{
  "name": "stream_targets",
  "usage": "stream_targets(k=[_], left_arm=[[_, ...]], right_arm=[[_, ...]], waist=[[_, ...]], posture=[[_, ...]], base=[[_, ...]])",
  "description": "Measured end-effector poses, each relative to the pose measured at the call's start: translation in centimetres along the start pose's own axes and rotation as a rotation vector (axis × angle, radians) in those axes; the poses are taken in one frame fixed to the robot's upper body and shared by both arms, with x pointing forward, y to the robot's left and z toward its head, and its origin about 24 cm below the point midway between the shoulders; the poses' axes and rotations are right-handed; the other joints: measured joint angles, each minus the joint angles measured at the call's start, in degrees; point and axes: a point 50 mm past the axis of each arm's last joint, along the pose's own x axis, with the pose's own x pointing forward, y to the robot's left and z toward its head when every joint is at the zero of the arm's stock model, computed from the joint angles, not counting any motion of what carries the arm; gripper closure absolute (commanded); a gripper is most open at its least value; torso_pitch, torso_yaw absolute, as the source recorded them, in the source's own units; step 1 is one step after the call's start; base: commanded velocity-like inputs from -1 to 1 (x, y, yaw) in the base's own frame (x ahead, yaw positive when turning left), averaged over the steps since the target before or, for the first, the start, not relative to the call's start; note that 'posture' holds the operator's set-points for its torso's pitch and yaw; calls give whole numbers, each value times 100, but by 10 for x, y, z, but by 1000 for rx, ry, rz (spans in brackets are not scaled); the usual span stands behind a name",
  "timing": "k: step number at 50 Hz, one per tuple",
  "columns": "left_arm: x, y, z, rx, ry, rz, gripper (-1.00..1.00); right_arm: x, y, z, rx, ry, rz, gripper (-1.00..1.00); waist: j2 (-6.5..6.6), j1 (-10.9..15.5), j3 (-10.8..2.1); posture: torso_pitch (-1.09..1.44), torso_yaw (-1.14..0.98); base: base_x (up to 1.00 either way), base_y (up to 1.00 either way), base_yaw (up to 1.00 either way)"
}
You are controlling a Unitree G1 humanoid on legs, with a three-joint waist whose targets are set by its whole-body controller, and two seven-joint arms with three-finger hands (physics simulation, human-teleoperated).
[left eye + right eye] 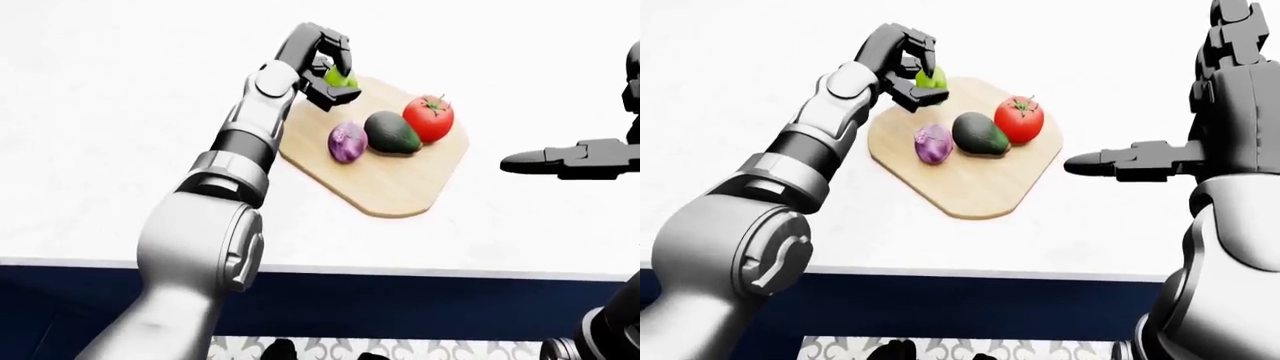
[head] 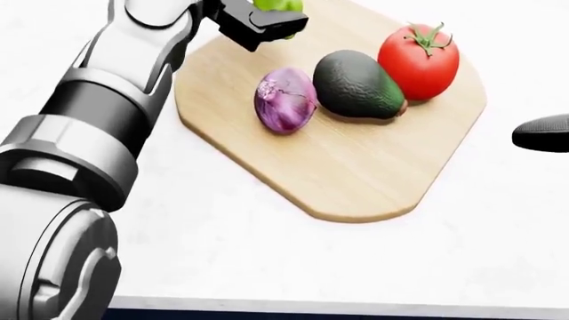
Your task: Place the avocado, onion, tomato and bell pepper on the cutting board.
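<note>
Left hand [image 1: 325, 66] outstretched, fingers curled shut round a load; right hand [image 1: 1120, 163] flat, fingers extended

Matt wooden cutting board [image 2: 355, 173], glossy tomato [image 2: 418, 61], rough-skinned avocado [image 2: 355, 85]

Arms are glossy silver-grey rounded shells with black joint bands — left hand [image 1: 322, 60] and right hand [image 1: 1120, 163] have matte black, blocky finger segments.
</note>
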Motion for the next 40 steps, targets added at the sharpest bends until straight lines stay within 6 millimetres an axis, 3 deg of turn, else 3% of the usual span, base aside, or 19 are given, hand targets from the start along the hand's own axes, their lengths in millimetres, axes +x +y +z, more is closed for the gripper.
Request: stream_targets(k=[7, 10, 13, 14, 21, 25, 28, 40], left_arm=[[1, -2, 3, -78, -3, -20, 67], [1, -5, 3, -88, -1, -37, 45], [1, -9, 1, -95, 8, -57, 42], [1, -9, 0, -98, 12, -63, 29], [1, -14, -4, -96, 33, -96, 15], [1, -13, -5, -97, 39, -94, -10], [1, -13, -3, -95, 30, -92, -44], [1, -10, 0, -100, 20, -87, -100]], right_arm=[[-1, 2, -2, 2, 4, 4, -100], [-2, 1, -1, 0, 2, 4, -100], [-2, 0, -1, -1, 1, 0, -100], [-2, 0, -2, 0, 2, -1, -100], [-2, 0, -2, -1, 3, 1, -100], [0, 0, -1, -1, 2, -2, -100], [0, 1, -1, -1, 2, 2, -100], [-2, 1, -2, -2, 0, 3, -100]], waist=[[-1, 13, 0], [-3, 15, -5], [-9, 17, -10], [-12, 15, -11], [-20, 10, -5], [-26, 7, 1], [-28, 11, -4], [-36, 14, -31]], posture=[[35, 0], [35, 0], [35, 0], [35, 0], [35, 0], [35, 0], [35, 0], [35, 0]], base=[[0, 0, 0], [0, 0, 0], [0, 0, 0], [0, 0, 0], [0, 0, 0], [0, 0, 0], [0, 0, 0], [0, 0, 0]])
